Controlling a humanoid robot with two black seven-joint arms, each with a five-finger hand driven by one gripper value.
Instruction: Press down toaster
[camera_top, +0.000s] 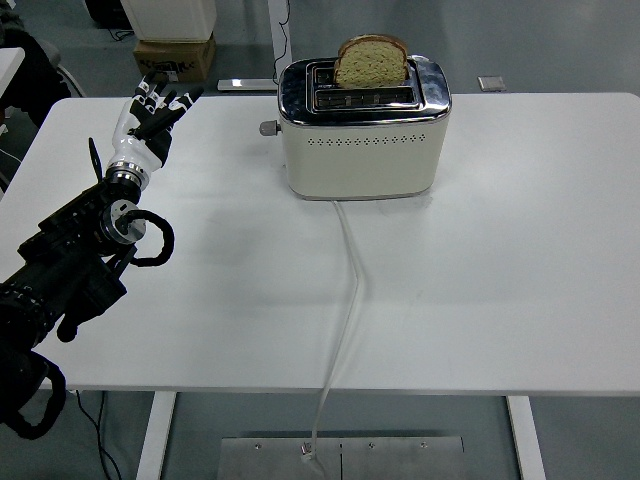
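Observation:
A cream toaster (364, 150) with a chrome top stands at the table's far middle. One slice of bread (371, 62) sticks up out of its rear slot, and the front slot shows nothing. The toaster's lever knob (267, 128) juts from its left end. My left hand (153, 112) hovers over the table's far left corner, well left of the lever and apart from it. Its fingers are spread and hold nothing. The right arm does not show.
A white power cord (350, 290) runs from the toaster's front across the table (500, 280) and drops over the near edge. Cardboard boxes (175, 55) stand on the floor beyond the far left corner.

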